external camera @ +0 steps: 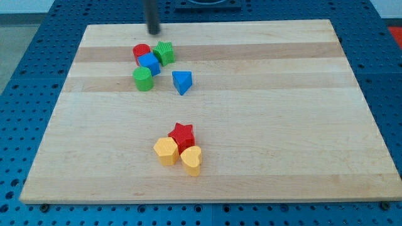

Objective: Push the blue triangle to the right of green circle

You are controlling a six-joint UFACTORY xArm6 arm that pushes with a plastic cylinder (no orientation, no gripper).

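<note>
Camera view, only one: my tip [153,32] is moving at the table's [264,157] 12 o'clock edge, just above the upper cluster, touching no block; no fingers on this rig, just the bare rod, so nothing to spread or pinch; blue triangle [182,82] lies at roughly 3 o'clock of the green circle [143,79], near but apart, so the goal looks about met, or needs only a nudge; the tip moving clear is probably why nothing is disturbed; red block [141,51], blue block [150,63] and a second, ridged green block [165,53] pack tight at the circle's 12 to 1 o'clock, circle touching the blue one; red star [182,136], yellow hexagon [166,150] and yellow heart [191,161] clump at 6 o'clock, well apart, irrelevant.
</note>
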